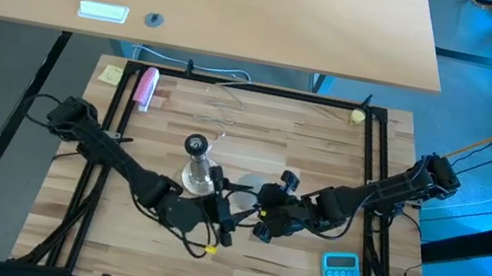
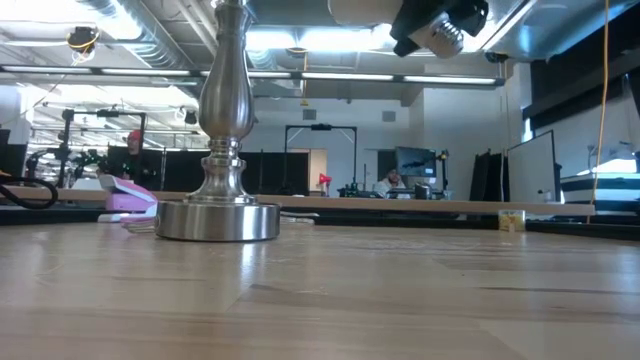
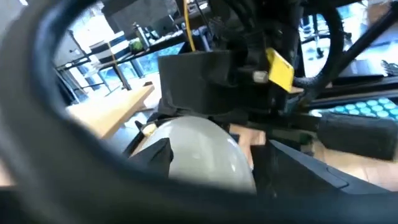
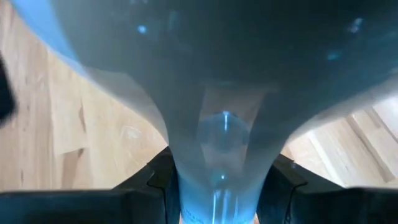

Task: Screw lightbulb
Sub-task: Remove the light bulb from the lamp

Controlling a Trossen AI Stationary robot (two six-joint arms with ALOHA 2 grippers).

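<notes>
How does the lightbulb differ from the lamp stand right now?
The lightbulb is frosted white; the lamp stand is polished silver metal. The lightbulb is up in the air and tilted, its neck gripped by the right gripper, with the left gripper at its globe; the lamp stand stands upright on the table. Shared: both narrow from a wide rounded part.
</notes>
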